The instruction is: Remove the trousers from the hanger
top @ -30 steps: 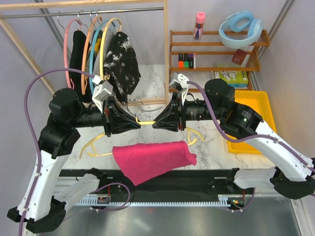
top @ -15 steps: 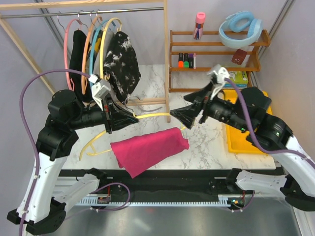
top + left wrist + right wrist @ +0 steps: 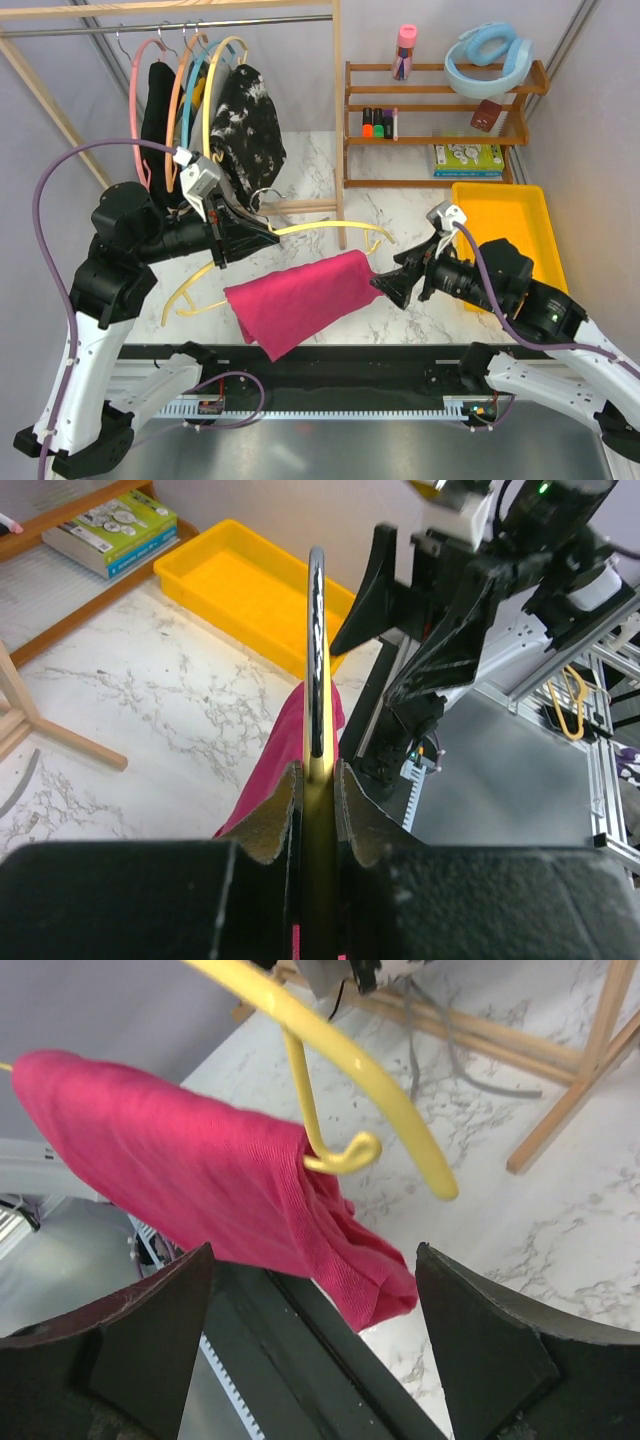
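Note:
The pale-yellow hanger (image 3: 318,229) is held above the table by my left gripper (image 3: 266,236), which is shut on its middle just below the metal hook (image 3: 316,650). In the left wrist view the yellow plastic (image 3: 318,780) fills the gap between the jaws. The magenta trousers (image 3: 298,300) hang folded over the hanger's lower bar, sloping down to the left. My right gripper (image 3: 386,285) is open at the trousers' right end, apart from the cloth. In the right wrist view the trousers (image 3: 200,1180) and the hanger's hooked end (image 3: 345,1155) lie ahead of the gripper (image 3: 315,1345).
A clothes rail at the back left carries pink, orange and blue hangers (image 3: 175,90), a black garment (image 3: 158,105) and a mottled garment (image 3: 245,125). A wooden shelf (image 3: 440,90) stands at the back right, with a yellow tray (image 3: 500,240) in front of it. A rack leg (image 3: 340,200) stands mid-table.
My right gripper let go of the hanger's middle, opened wide, swung right and came down to the trousers' right end. My left gripper kept its hold and the hanger tilted.

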`<act>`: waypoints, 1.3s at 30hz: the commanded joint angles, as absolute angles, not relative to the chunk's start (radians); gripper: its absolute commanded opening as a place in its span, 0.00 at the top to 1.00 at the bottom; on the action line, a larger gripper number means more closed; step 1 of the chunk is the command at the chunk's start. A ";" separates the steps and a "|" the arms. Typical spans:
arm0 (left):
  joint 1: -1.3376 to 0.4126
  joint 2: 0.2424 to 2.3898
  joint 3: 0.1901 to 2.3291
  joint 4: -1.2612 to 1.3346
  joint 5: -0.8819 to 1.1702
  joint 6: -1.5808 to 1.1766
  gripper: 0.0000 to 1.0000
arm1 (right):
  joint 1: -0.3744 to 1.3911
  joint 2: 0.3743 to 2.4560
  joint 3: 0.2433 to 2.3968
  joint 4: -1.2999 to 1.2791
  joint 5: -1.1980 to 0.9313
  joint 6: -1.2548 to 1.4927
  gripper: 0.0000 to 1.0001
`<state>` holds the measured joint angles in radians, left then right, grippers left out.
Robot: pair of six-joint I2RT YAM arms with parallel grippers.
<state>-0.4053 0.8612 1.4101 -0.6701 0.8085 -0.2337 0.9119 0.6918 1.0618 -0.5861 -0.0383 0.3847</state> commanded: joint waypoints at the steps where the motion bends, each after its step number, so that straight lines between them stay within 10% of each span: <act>1: -0.405 0.848 1.496 -0.486 0.819 -0.319 0.98 | 0.911 0.661 0.967 -0.433 -0.115 0.442 0.11; 11: -0.405 0.856 1.479 -0.469 0.859 -0.331 0.98 | 0.913 0.750 0.946 -0.247 -0.264 0.480 0.33; 26: -0.403 0.859 1.486 -0.463 0.827 -0.376 0.98 | 0.913 0.729 1.046 -0.436 -0.086 0.374 0.25; 33: -0.403 0.862 1.493 -0.431 0.816 -0.439 0.98 | 0.911 0.690 1.002 -0.374 -0.052 0.465 0.03; 39: -0.405 0.868 1.490 -0.425 0.894 -0.442 0.98 | 0.911 0.749 0.970 -0.206 -0.116 0.475 0.18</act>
<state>-0.4053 0.8845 1.4342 -0.5831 0.8295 -0.3679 0.9123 0.7208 1.0042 -0.3710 -0.0780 0.4427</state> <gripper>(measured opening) 0.158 0.900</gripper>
